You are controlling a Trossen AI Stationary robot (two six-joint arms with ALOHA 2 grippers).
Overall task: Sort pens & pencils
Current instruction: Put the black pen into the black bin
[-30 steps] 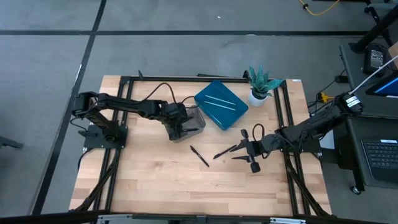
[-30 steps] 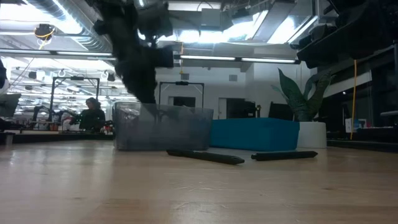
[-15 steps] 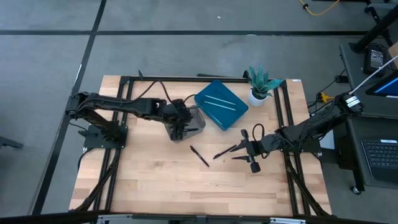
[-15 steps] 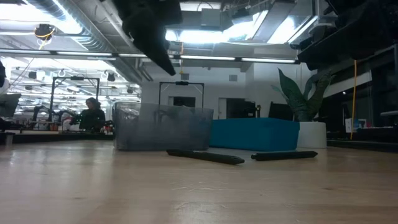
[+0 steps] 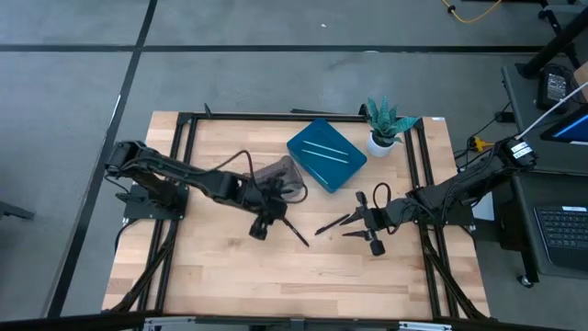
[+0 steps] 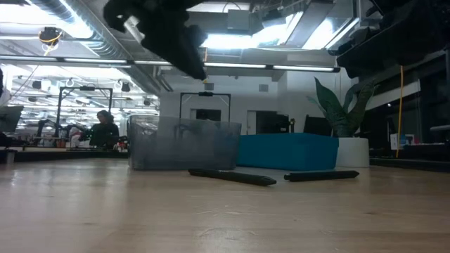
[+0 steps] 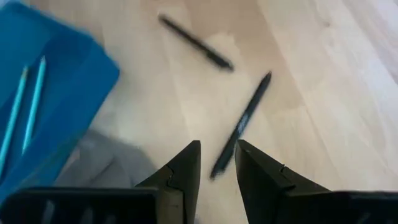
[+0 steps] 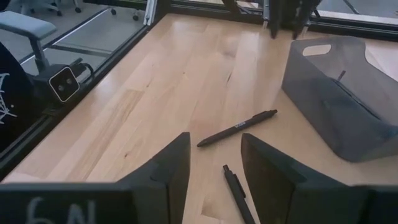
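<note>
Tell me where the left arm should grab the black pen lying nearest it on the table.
Probably at mid-length of the black pen, coming straight down. It lies flat and alone on the bare wood, so the left gripper, now just beside it with jaws slightly apart, could close across its thin body from both long sides.

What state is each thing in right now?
Left claw: open, empty, above a black stick.
Right claw: open, empty, near the second black stick.
Blue sticks: lying in the blue tray.
Grey bin: upright; contents unclear.
</note>
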